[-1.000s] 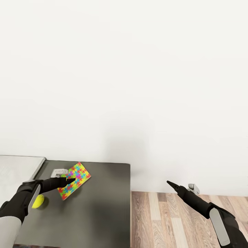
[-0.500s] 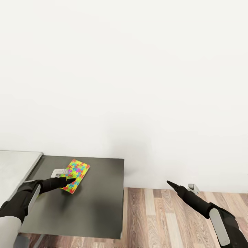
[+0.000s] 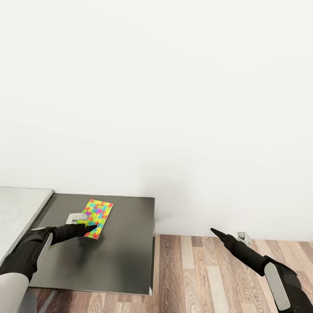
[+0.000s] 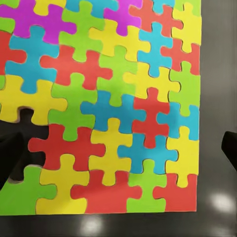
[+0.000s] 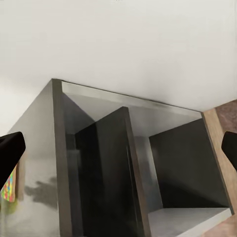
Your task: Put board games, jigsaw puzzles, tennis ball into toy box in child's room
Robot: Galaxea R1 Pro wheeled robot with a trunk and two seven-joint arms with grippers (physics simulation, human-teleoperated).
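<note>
Head view, left claw partly covering jigsaw puzzle

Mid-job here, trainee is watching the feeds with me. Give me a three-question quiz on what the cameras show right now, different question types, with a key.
1. True or false: the jigsaw puzzle lies on the dark grey section of the table.
2. Multiple choice: the right gripper hangs over (A) the puzzle, (B) the wooden floor, (C) the pale grey tabletop.
3. Fill in: the left gripper, seen in the head view, is at the puzzle's ____ edge.

Key: 1 true. 2 B. 3 near.
</note>
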